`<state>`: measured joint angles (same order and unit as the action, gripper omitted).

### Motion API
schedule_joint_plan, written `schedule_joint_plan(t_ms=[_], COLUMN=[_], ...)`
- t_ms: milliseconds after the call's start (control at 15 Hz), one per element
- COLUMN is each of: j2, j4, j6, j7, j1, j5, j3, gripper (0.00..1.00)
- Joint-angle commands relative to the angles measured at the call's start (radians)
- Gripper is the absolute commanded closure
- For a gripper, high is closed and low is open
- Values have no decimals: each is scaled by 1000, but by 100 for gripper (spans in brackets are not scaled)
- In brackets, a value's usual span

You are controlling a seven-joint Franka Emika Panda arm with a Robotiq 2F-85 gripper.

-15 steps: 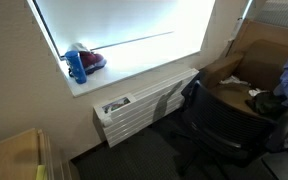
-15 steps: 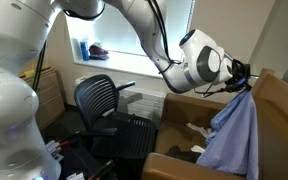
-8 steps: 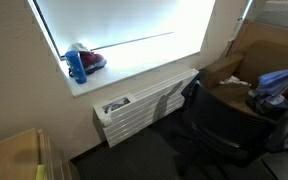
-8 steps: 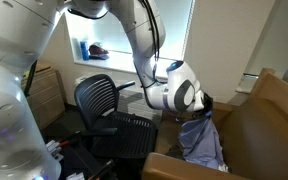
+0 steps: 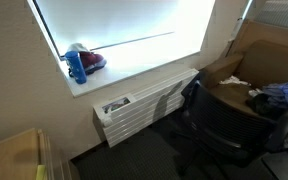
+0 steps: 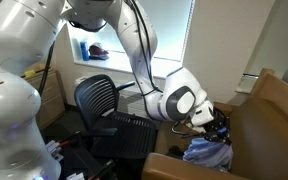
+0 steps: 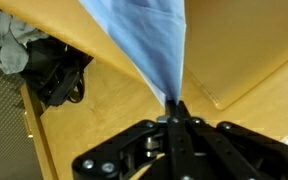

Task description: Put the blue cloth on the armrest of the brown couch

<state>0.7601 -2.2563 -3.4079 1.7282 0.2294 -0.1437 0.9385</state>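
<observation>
We have the pale blue, thin woven cloth (image 7: 149, 35) pinched by one gathered tip. In the wrist view the black two-fingered gripper (image 7: 174, 112) has its fingers pressed together on that tip, and the fabric fans out wide away from it.

In an exterior view the gripper (image 6: 220, 124) sits low over the seat of the brown leather-look couch (image 6: 274, 110). Most of the cloth (image 6: 209, 153) lies slumped in a soft heap on the cushion just beneath it. The other outside camera shows the cloth (image 5: 284, 92) only at the frame edge, crumpled on the couch (image 5: 229, 68). So it is on the seat, not yet on an armrest.

We judge it light and completely limp. It will fold, trail and drag behind whatever point we hold, and it will not keep a shape. A single-corner hold is secure enough for the weight. Even so, the loose body will likely need lifting well clear of the cushion before we carry it across to the padded brown armrest (image 6: 174, 166). The smooth couch surface (image 7: 244, 50) may let a narrowly draped cloth slide off, so we would lay it across the top with fabric hanging on both sides.
</observation>
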Motion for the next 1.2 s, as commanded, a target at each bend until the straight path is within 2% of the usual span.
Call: schedule_joint_plan(t_ms=[0, 267, 467, 600, 733, 933, 1000, 1133], j2=[41, 111, 161, 272, 340, 522, 371, 418], j4=[-24, 2, 33, 58, 64, 72, 64, 69], j6=[77, 169, 237, 247, 213, 196, 215, 215], j7=[-246, -421, -480, -454, -441, -401, -467, -460], j1=[66, 93, 95, 128, 120, 143, 105, 108], j5=[204, 346, 408, 462, 499, 562, 539, 553], j3=[4, 3, 43, 137, 191, 233, 200, 199], gripper=[100, 100, 100, 100, 100, 100, 100, 99])
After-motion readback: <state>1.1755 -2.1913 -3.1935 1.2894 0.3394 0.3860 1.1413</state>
